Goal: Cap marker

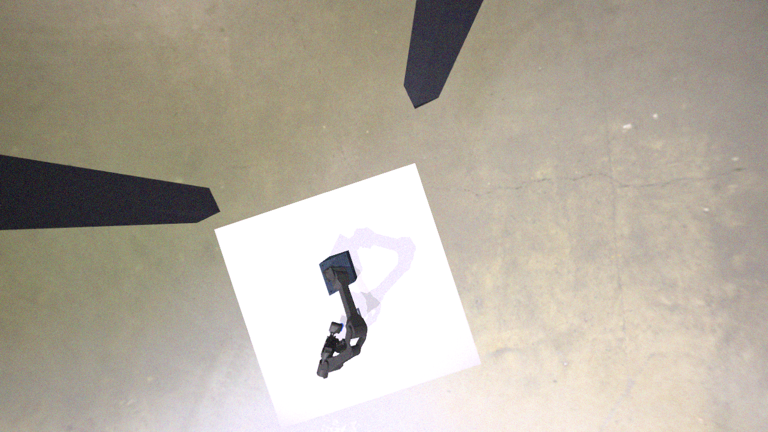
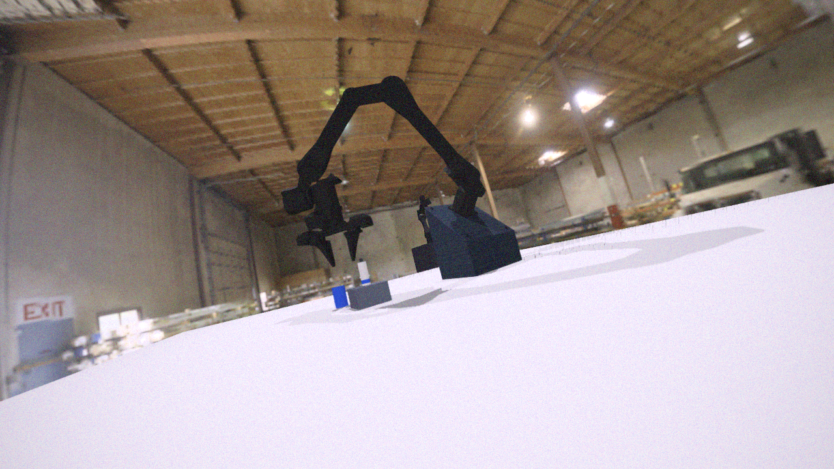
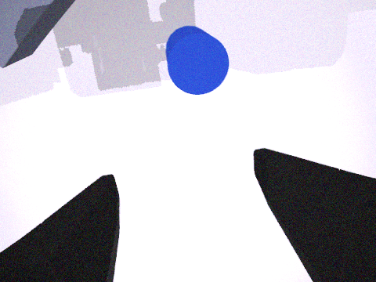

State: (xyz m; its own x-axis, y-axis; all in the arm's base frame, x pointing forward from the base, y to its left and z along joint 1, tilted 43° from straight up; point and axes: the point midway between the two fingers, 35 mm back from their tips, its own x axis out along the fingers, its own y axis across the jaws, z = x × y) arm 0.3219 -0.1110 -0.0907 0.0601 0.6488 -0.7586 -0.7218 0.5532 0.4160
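The blue cap (image 2: 339, 296) (image 3: 197, 64) stands upright on the table beside the grey holder block (image 2: 369, 296) (image 3: 12, 27). In the top view only a sliver of the cap (image 1: 342, 325) shows beside the arm. The white marker (image 2: 363, 271), with a blue band low down and a small dark tip, stands upright at the holder block. My gripper (image 2: 343, 262) (image 3: 186, 173) is part open and empty, fingers pointing down, above the level of the cap. In the wrist view the cap lies beyond the fingertips, not between them. The arm hides most of the holder block in the top view.
The arm's dark blue base (image 1: 346, 261) (image 2: 473, 253) stands on the white table (image 1: 392, 198) (image 2: 524, 361), behind and right of the holder block in the exterior view. The arm arches high between base and gripper. Its shadow falls across the table.
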